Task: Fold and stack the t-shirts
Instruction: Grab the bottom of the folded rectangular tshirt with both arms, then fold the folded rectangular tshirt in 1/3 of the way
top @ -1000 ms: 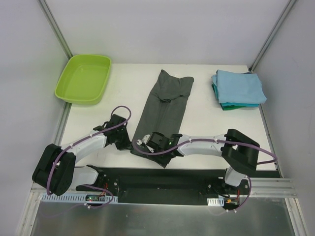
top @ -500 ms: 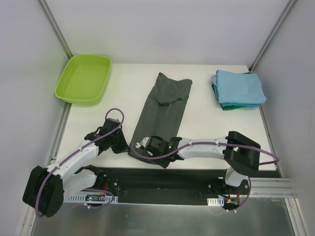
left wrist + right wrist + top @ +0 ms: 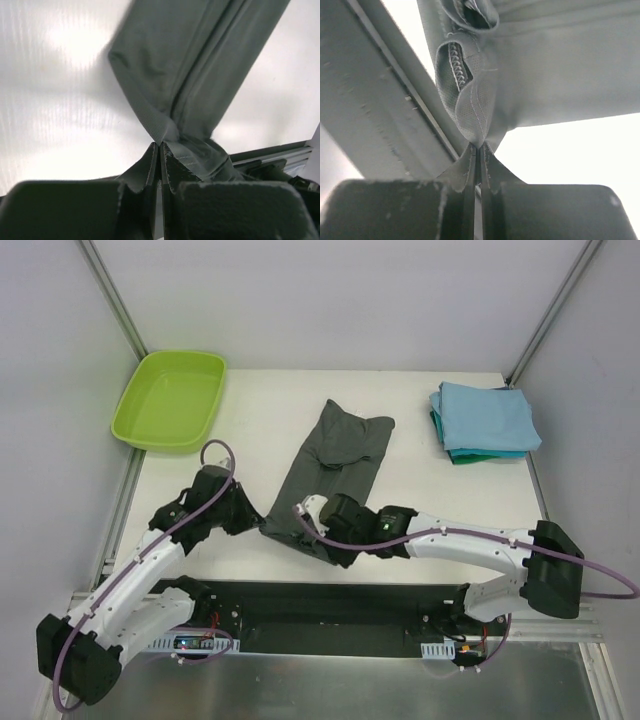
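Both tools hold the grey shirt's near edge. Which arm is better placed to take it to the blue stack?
Right, likely: right tool grips the shirt nearer the stack; left tool holds the farther corner.

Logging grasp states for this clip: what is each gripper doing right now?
Left gripper: closed, pinching the near edge of the dark grey t-shirt.
Right gripper: closed, pinching the same shirt's near edge.
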`<state>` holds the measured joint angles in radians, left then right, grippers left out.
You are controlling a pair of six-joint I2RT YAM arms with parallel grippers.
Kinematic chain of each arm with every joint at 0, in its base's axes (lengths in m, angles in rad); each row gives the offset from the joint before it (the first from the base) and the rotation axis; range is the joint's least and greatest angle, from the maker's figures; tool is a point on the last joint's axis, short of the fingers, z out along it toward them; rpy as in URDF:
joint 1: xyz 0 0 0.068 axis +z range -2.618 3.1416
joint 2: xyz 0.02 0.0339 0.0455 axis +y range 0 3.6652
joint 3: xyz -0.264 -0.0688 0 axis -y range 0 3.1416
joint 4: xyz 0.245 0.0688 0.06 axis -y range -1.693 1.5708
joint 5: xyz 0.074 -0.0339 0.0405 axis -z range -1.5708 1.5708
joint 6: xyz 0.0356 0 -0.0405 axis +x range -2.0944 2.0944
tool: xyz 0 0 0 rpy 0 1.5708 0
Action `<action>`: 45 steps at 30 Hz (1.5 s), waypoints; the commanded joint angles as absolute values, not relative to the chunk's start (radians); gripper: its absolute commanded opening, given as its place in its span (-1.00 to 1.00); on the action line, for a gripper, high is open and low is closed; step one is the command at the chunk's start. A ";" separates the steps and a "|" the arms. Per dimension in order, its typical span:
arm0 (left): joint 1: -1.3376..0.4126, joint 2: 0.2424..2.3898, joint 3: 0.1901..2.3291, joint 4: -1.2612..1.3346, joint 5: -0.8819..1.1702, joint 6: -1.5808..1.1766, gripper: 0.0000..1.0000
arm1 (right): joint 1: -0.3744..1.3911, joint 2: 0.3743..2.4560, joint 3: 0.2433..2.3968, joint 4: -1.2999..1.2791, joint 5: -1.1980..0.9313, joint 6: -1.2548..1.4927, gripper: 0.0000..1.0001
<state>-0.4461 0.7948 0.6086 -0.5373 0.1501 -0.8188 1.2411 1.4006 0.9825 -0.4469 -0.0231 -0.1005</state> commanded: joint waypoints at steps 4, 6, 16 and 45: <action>-0.454 1.055 0.859 -0.454 0.107 -0.730 -1.00 | 1.023 1.345 1.034 -0.511 0.115 -0.130 -0.99; -0.454 1.142 0.922 -0.439 0.101 -0.706 -1.00 | 0.977 1.350 1.046 -0.503 0.135 -0.144 -0.99; -0.420 1.485 1.212 -0.417 0.092 -0.618 -1.00 | 0.802 1.468 1.152 -0.485 0.152 -0.216 -0.99; -0.327 1.942 1.571 -0.414 0.267 -0.451 -0.08 | 0.560 1.824 1.357 -0.326 0.106 -0.357 0.18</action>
<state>-0.3454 1.9625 1.5043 -0.4076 0.2302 -0.4751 0.5735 1.8328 1.2736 -0.2958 0.0933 -0.3508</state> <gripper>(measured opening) 0.351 0.378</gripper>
